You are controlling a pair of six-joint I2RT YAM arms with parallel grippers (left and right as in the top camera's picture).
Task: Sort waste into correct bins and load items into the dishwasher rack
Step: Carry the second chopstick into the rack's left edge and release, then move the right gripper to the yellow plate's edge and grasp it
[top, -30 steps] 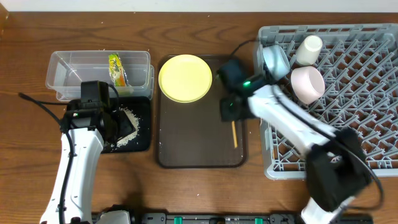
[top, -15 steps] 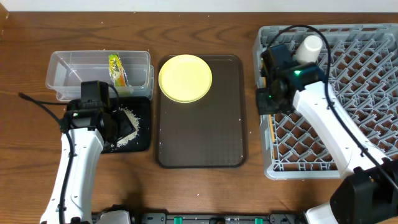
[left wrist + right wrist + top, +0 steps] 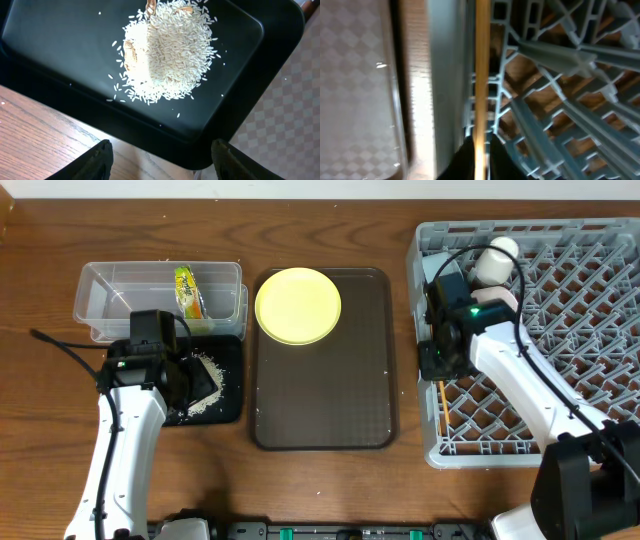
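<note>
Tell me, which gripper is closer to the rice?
Left. The left gripper hangs open directly above the rice in the black tray. The right gripper is far across the table, at the rack's left edge, pinching a chopstick.

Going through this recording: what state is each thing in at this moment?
yellow plate: flat on brown serving tray, not yet racked
snack wrapper: inside clear tub
rice heap: piled in black tray
chopstick: gripped by right pincer, along dishwasher rack left edge
white cup: in dishwasher rack
left pincer: open, above rice heap
</note>
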